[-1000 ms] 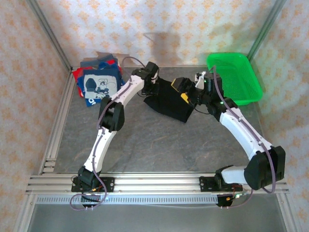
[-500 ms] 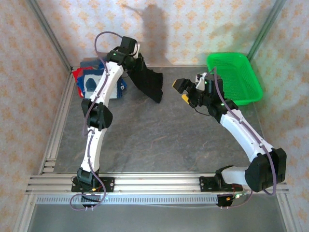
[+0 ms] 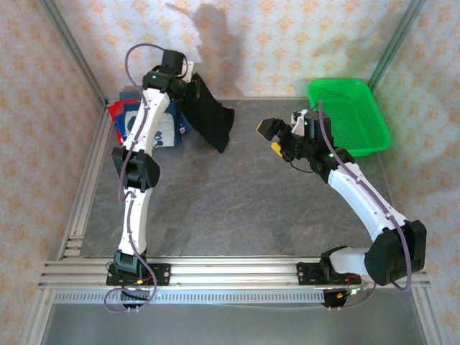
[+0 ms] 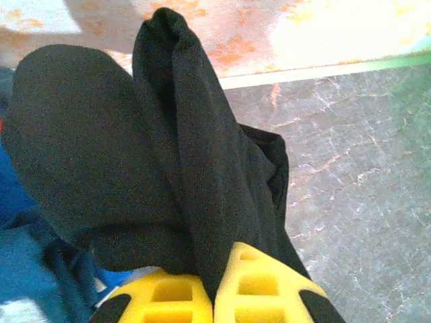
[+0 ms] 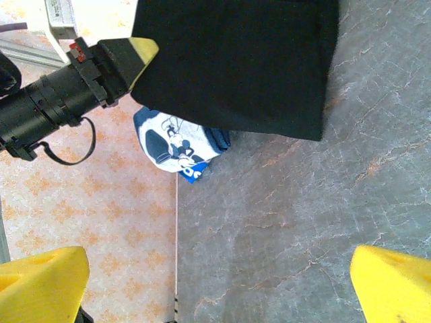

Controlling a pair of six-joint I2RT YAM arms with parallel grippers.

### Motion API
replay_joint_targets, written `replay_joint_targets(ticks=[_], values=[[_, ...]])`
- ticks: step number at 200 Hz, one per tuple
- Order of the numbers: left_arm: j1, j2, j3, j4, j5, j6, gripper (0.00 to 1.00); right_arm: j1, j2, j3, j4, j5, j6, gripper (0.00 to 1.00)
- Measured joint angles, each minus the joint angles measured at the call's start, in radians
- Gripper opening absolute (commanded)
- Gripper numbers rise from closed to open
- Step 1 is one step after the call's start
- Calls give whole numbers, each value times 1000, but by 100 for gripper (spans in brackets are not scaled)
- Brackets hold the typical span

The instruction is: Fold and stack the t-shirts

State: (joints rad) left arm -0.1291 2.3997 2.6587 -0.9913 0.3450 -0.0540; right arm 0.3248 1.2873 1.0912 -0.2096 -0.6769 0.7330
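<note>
The left gripper (image 3: pixel 188 77) holds a large black t-shirt (image 3: pixel 210 118) in the air, well to the left of the green basket (image 3: pixel 350 115), with the left arm stretched tall toward the papered back wall. In the left wrist view the yellow fingers (image 4: pixel 259 286) are pressed together on a bunched fold of the black t-shirt (image 4: pixel 135 155), which falls away from the left gripper (image 4: pixel 214 296) in thick creases toward the grey table (image 4: pixel 363 175). The cloth hangs folded over itself, its lower corner reaching the lowest on the side toward the basket. Farther from the basket than the hanging shirt, at the table's far left corner, a stack of t-shirts lies flat: a navy blue t-shirt (image 3: pixel 167 128) with a white cartoon print on top and a red t-shirt (image 3: pixel 113 109) showing at its outer edge. The right gripper (image 3: pixel 273 136) hovers above the table (image 3: pixel 237 201) just left of the basket, between it and the black shirt, jaws spread wide and holding nothing. From the right wrist, the right gripper (image 5: pixel 215 289) has its yellow fingertips (image 5: pixel 40 279) far apart, and beyond them are the black t-shirt (image 5: pixel 236 60), the left gripper (image 5: pixel 138 50) at its top edge, and the cartoon print of the navy blue t-shirt (image 5: pixel 172 145) under the hem.
</note>
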Motion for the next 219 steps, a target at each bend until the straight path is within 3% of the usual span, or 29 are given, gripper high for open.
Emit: replay_joint_targets(ticks=[61, 152, 219], values=[[98, -31, 17, 27, 70, -1, 0, 0, 0, 0, -2, 0, 8, 99], [154, -158, 15, 30, 117, 0, 0, 0, 0, -10, 2, 7, 38, 99], [243, -185, -66, 14, 150, 47, 0, 0, 1, -11, 1, 7, 44, 99]])
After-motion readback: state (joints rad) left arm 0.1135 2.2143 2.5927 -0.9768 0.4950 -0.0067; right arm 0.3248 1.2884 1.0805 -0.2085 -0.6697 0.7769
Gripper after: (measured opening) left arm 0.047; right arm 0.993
